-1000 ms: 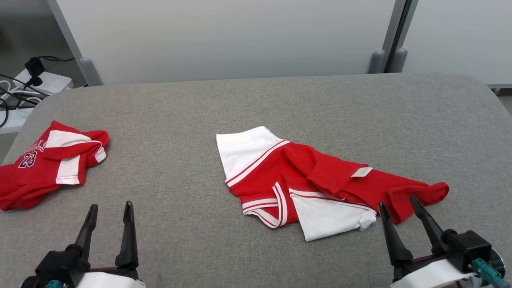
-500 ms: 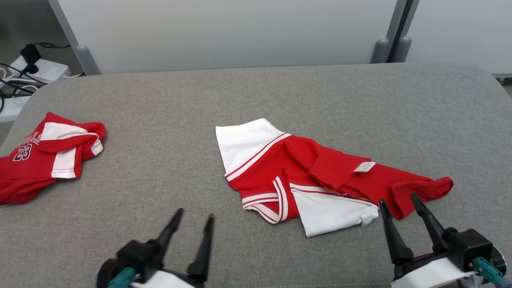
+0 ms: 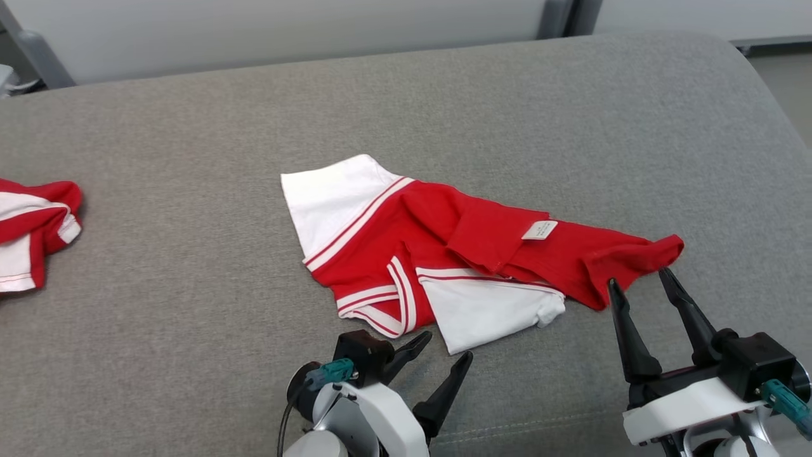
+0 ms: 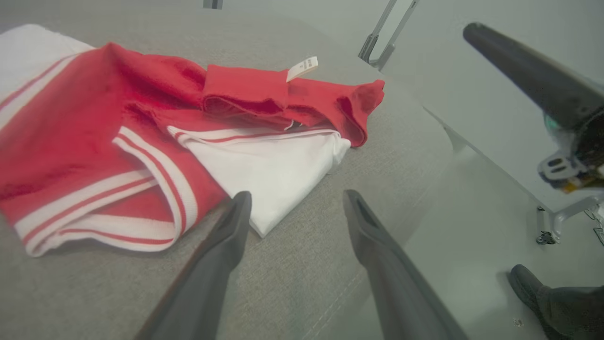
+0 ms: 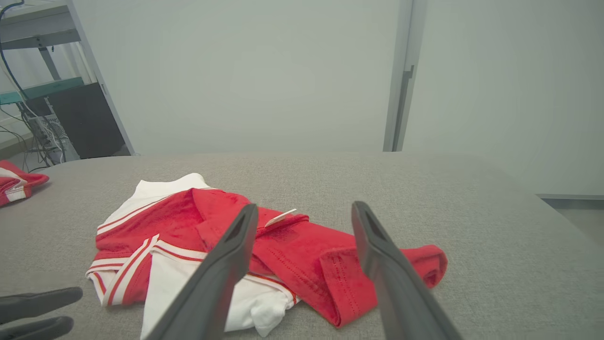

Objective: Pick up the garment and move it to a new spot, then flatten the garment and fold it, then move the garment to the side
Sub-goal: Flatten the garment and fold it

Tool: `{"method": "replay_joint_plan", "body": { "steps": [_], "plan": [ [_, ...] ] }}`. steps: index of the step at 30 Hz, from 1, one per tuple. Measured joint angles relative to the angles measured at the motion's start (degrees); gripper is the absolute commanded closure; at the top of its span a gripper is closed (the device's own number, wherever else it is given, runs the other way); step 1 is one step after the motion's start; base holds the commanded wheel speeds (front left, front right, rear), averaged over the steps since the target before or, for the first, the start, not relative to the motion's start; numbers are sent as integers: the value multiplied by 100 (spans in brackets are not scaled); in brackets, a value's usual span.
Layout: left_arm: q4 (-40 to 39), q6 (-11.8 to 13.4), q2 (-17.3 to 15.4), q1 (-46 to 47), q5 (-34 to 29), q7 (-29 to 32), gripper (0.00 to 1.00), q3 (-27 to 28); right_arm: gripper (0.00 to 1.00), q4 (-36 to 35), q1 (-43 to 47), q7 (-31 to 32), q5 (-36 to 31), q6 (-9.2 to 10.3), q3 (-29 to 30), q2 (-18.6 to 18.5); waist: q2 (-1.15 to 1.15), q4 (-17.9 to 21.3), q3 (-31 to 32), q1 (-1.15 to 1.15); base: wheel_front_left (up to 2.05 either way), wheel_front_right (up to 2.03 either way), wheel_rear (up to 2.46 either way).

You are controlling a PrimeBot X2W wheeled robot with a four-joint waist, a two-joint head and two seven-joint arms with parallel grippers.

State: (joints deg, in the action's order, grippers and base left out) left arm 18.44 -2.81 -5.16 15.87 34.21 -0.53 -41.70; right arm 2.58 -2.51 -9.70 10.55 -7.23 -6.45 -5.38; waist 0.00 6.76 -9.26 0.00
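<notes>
A crumpled red and white garment (image 3: 444, 254) lies mid-table, a white label (image 3: 539, 230) showing on its red part. My left gripper (image 3: 447, 348) is open, tilted to the right, its tips just short of the garment's near white corner; in the left wrist view that corner (image 4: 264, 174) lies just ahead of the open left gripper (image 4: 297, 194). My right gripper (image 3: 637, 277) is open too, its tips at the near edge of the red right end. In the right wrist view the red folds (image 5: 306, 255) lie between and beyond the open right gripper (image 5: 304, 207).
The grey padded table (image 3: 190, 158) runs wide, with its rounded right edge (image 3: 761, 95) close by. A second red and white garment (image 3: 32, 222) lies at the far left. A person's shoe (image 4: 524, 283) rests on the floor past the table's right edge.
The head camera has dipped and turned right, shifting the whole picture. My left gripper has swung right, from the lower left to the garment's near edge. The right gripper has stayed by the red end.
</notes>
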Motion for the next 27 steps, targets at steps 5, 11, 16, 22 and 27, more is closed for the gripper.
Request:
{"method": "replay_joint_plan", "body": {
  "steps": [5,11,16,22,27],
  "plan": [
    [697,-65,110,339,109,-5,0,-38,0,14,-134,-86,0,0,0,12,0,250,-234,0,0,0,0],
    [1644,-143,208,823,385,-210,0,92,0,107,-343,-213,-2,0,13,101,0,630,-615,0,0,0,0],
    [1818,-250,240,1071,547,-323,97,55,0,205,-411,-267,-1,0,30,121,0,732,-723,0,0,0,0],
    [1873,-318,238,1157,671,-435,100,-82,0,276,-431,-294,-1,0,84,137,0,648,-716,0,0,0,0],
    [1404,4,-164,1140,671,-575,100,169,0,338,-431,-303,-2,0,221,145,0,464,-663,0,0,0,0]
  ]
}}
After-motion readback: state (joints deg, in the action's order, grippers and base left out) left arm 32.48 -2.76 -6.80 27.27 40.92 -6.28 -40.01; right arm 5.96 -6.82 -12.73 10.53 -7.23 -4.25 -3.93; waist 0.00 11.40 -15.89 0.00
